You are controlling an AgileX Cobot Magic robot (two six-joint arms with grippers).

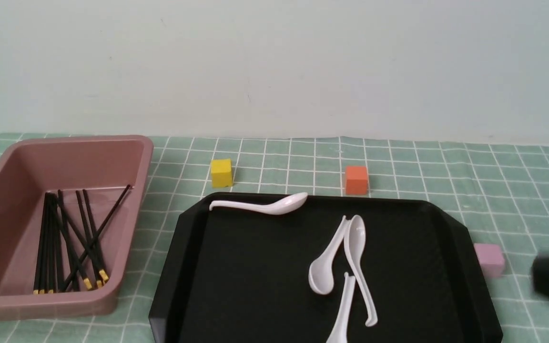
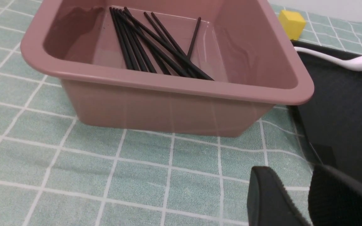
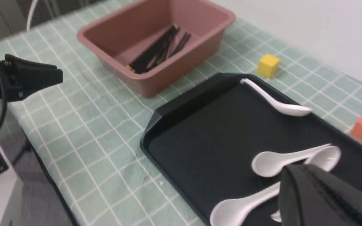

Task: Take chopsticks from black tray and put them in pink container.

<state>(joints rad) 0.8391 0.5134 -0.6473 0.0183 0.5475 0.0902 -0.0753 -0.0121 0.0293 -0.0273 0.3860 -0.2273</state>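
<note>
On the left of the green checked cloth (image 1: 446,166): pink container (image 1: 88,141), with the chopsticks (image 1: 65,243) lying in a loose bundle on its floor. Several run side by side and a few cross them at a slant. Gold tips point to the near end.

Black tray (image 1: 255,267) sits just right of the container, its surface bare of any black stick in the front and right wrist views. A near corner is out of sight, so I cannot vouch for that patch. Judgement: the task looks finished, or as good as; nothing seen is left to carry over.

Left gripper (image 2: 294,171) hangs low over the cloth in front of the container, fingers a little apart, nothing between them. Right gripper is over the cloth, out past the right rim of the tray. It shows only as one dark mass, its fingers pressed together.

Other things: four white spoons (image 1: 260,206) on the tray, one along the far rim, three overlapping toward the right. Yellow cube (image 1: 221,172) and orange cube (image 1: 356,180) beyond the tray; pale pink cube (image 1: 489,259) just off its right rim. None of these blocks the way from tray to container.
</note>
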